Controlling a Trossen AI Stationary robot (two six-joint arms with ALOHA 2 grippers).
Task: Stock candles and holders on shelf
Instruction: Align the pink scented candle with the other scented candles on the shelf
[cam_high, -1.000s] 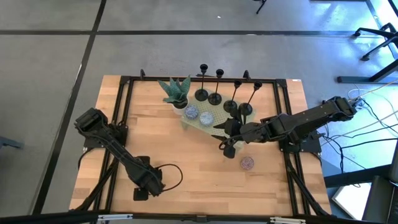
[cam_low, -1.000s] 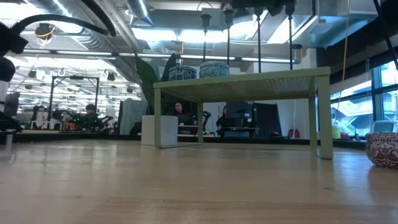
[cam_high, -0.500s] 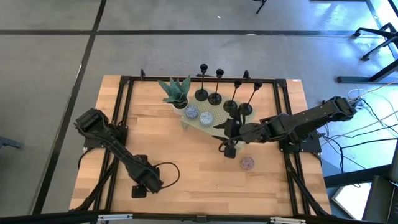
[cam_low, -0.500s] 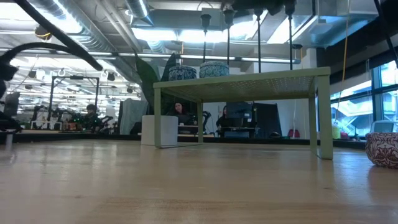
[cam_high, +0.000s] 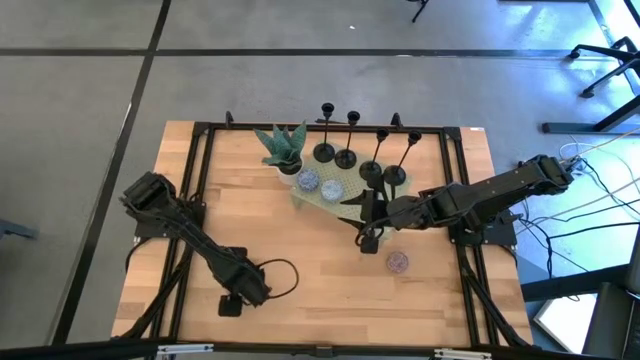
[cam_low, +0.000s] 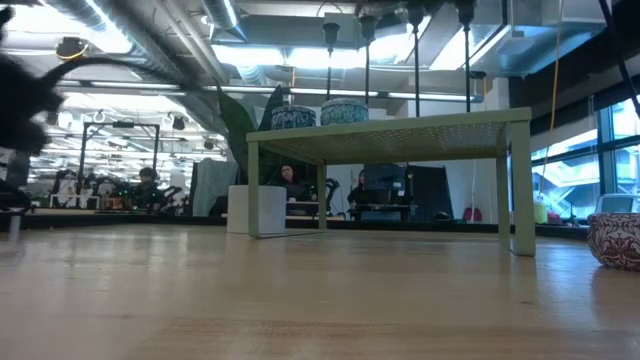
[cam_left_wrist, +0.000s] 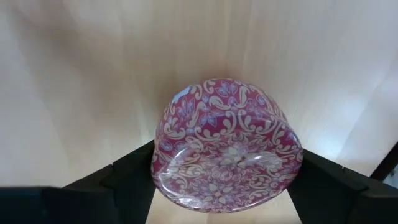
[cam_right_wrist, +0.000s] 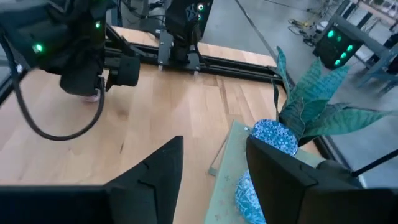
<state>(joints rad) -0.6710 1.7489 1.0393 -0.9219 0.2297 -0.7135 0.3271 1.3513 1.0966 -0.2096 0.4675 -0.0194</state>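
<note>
The left claw (cam_left_wrist: 227, 186) straddles a pink-red patterned round candle (cam_left_wrist: 227, 146) on the wooden table (cam_high: 320, 270), fingers closed on its sides, holding it. The right claw (cam_right_wrist: 214, 168) hovers open and empty, just short of the pale green perforated shelf (cam_high: 345, 197). An off-centre squeeze could let the candle slip away.

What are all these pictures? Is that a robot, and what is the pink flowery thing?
Yes, it is a robot with two dark arms at a wooden table. Each arm ends in a pinching part called an end effector.

One picture looks straight down from above. One looks across from table height. Two come from small cameras on the arms' wrists.

On the table stands a low green shelf. It carries two blue candles and four black holders. A leafy plant is next to it.

The pink flowery thing is a candle, seen close up at the left end effector. It is gripped. Another pink candle lies on the table.

The right end effector is open and empty, by the shelf's front edge.
</note>
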